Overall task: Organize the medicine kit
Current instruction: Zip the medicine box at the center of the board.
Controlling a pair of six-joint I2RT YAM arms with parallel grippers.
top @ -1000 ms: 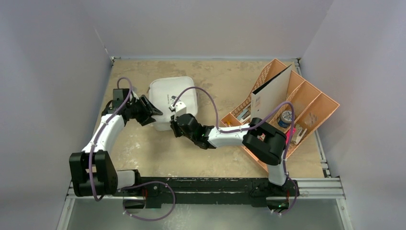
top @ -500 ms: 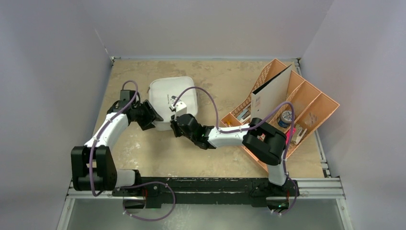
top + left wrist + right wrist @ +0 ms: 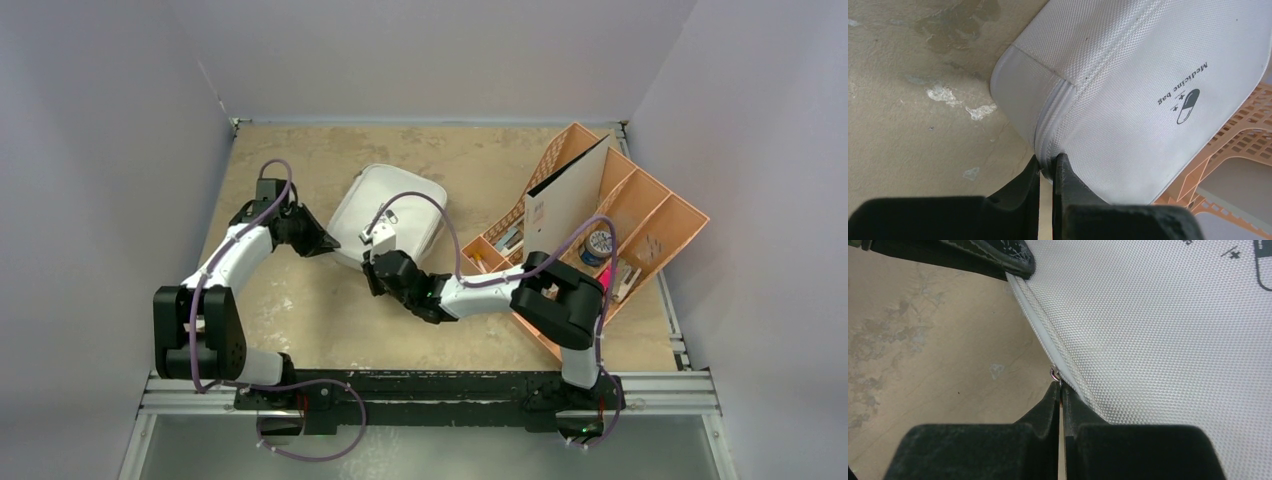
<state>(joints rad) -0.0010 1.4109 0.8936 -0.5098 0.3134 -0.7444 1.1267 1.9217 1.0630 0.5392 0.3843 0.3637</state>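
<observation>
Pinching the pale grey-white fabric medicine case (image 3: 1128, 90) by its seam, our left jaws nearly meet; right jaws clamp its metal zipper pull (image 3: 1053, 373).

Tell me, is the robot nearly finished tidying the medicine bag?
Not nearly. Done: nothing to see yet, because the medicine kit is zipped shut. In hand: the left gripper pinches the kit's seam, and the right gripper is closed at the zipper pull, probably to unzip it. Left: opening it, then likely packing in the small items lying in the orange tray.
</observation>
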